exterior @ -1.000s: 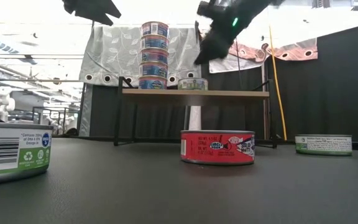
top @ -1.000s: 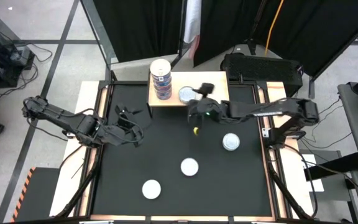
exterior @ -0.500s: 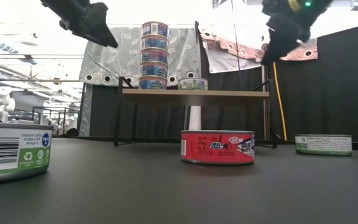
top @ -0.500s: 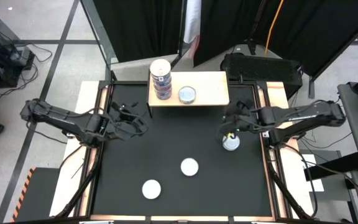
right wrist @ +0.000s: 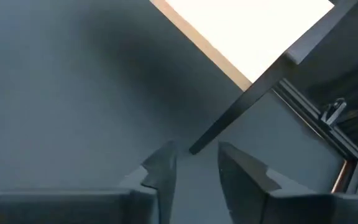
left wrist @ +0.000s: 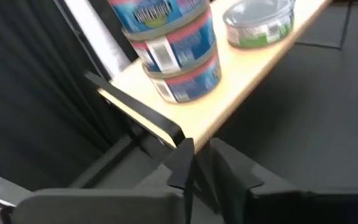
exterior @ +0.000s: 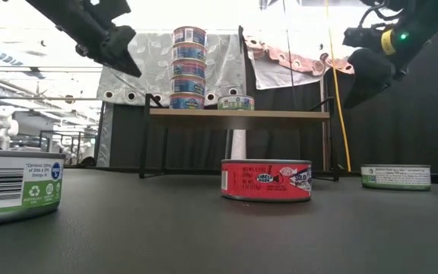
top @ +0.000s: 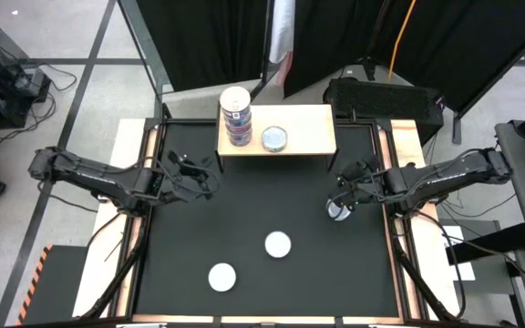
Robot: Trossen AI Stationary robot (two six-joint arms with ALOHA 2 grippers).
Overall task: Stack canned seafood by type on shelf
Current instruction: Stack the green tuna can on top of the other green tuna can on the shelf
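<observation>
The shelf (top: 303, 135) stands at the table's far edge. On its wood top rest a stack of several blue-labelled tins (exterior: 188, 68) and one green-labelled tin (exterior: 236, 102). Three more tins of canned seafood sit lid-up on the black table: a red one (exterior: 266, 180) in the middle, a green-white one (exterior: 14, 186) near the front, and a green one (exterior: 395, 176) at the right. My left gripper (left wrist: 199, 155) hovers shut, left of the shelf's near left corner. My right gripper (right wrist: 196, 162) hangs slightly open over the right tin (top: 338, 211), with nothing between its fingers.
Black mat (top: 244, 219) lies bare between the loose tins and the shelf. A raised frame (top: 399, 246) runs along the table's edges. Behind the table hang dark curtains, and a black case (top: 386, 96) sits at the far right.
My right gripper has left the shelf's front edge, swung toward the table's right edge and sunk over the right tin, rolling as it went; its fingers have drawn closer. My left gripper has sunk a little toward the shelf and shut. No tin has moved.
</observation>
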